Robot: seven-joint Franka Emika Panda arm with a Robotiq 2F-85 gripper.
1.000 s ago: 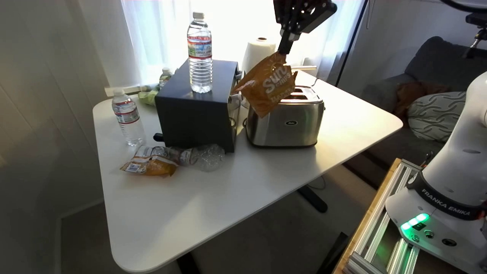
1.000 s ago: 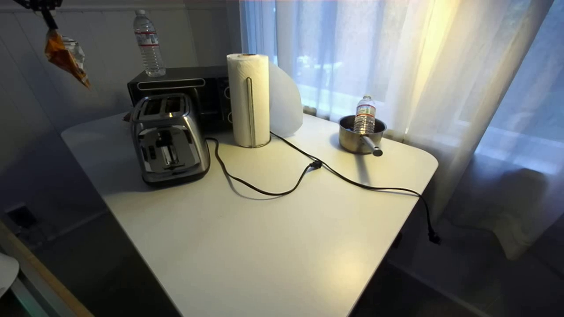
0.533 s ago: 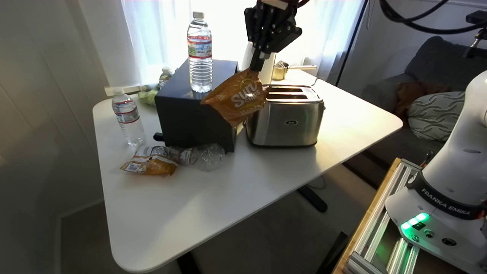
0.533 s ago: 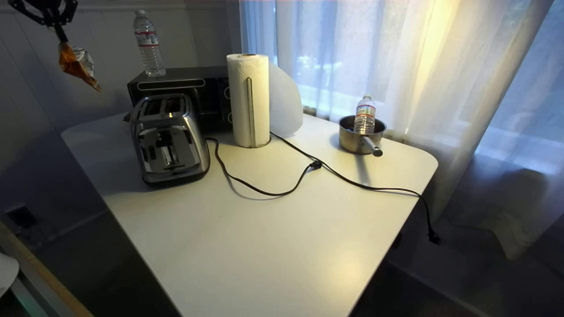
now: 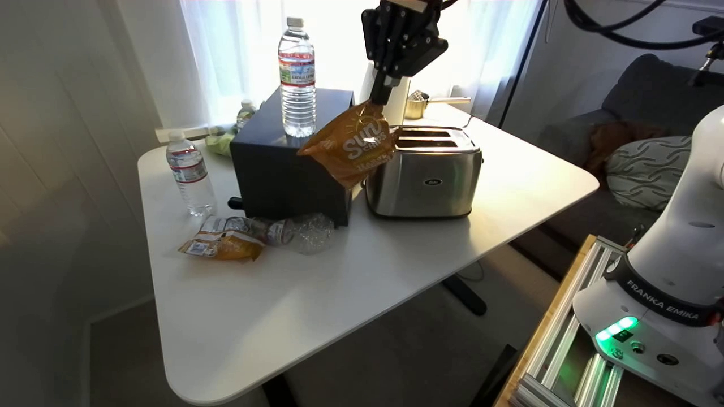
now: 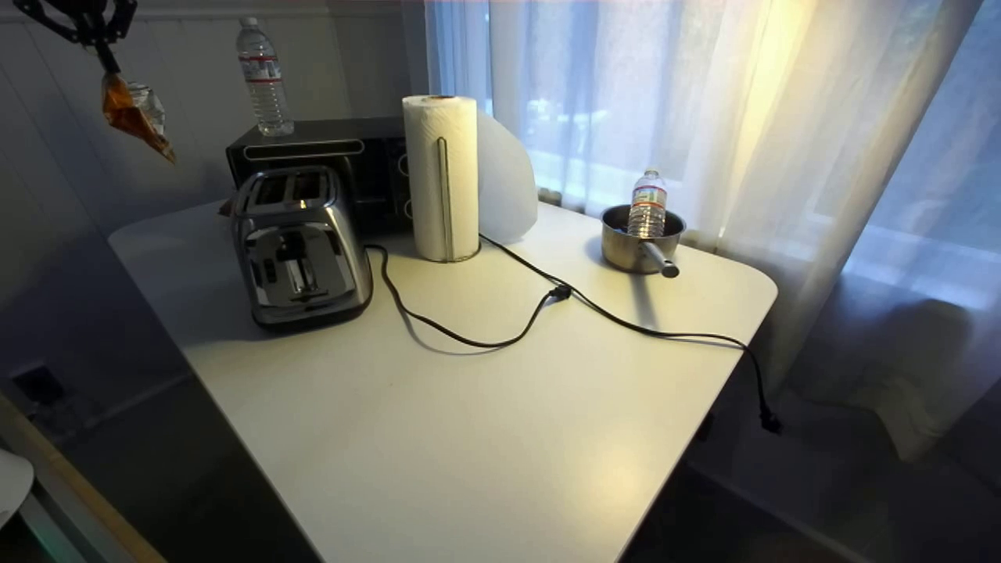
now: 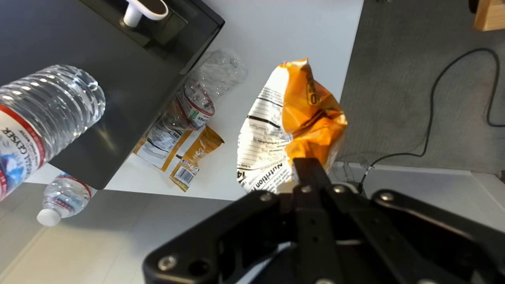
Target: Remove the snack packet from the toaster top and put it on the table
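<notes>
The snack packet (image 5: pixel 350 150) is orange foil and hangs in the air from my gripper (image 5: pixel 380 97). The gripper's fingers are shut on the packet's upper end. In an exterior view the packet overlaps the toaster's left edge and the black box. It also hangs high at the upper left in an exterior view (image 6: pixel 129 113). In the wrist view the packet (image 7: pixel 264 130) shows its white nutrition side beyond the shut gripper (image 7: pixel 309 162). The steel toaster (image 5: pixel 432 189) stands on the white table (image 5: pixel 271 316) with bare slots. The packet is apart from the table.
A black box appliance (image 5: pixel 294 175) stands beside the toaster with a water bottle (image 5: pixel 297 85) on top. A second orange packet (image 5: pixel 226 243), a crumpled bottle (image 5: pixel 305 232) and an upright bottle (image 5: pixel 191 178) are on the table. A paper towel roll (image 6: pixel 442 180), cord (image 6: pixel 469 342) and pot (image 6: pixel 633 250) are behind.
My gripper and the packet moved left and lower in an exterior view, from above the toaster to its left side, then stayed nearly still over the last half second.
</notes>
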